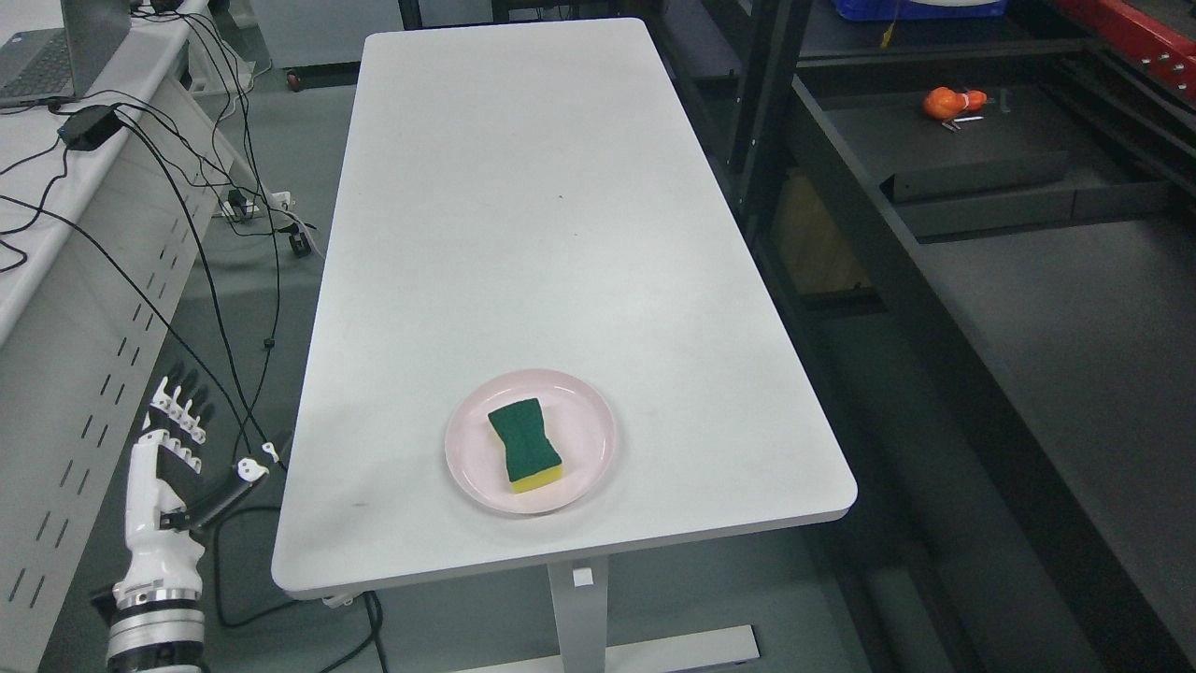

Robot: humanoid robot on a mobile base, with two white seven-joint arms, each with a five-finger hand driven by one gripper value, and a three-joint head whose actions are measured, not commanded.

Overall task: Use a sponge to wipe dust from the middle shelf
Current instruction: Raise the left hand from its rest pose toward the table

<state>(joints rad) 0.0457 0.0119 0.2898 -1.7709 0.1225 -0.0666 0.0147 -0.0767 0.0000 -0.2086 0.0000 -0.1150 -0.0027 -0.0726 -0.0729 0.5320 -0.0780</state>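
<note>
Nothing is yet being wiped: the sponge [525, 446] is lying untouched on the pink plate [589, 465], while the left hand [168, 486] is being held spread and empty beside the table [523, 206], the shelf [1074, 308] unreached

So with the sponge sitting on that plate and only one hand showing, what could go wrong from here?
1. The sponge lies on a light-looking pink plate near the table's front edge; a clumsy grab could push the plate along or off.
2. The left hand hangs open beside the table, higher than its top, so it may clip the edge coming in low.
3. Cables hang close to that hand and might snag.
</note>
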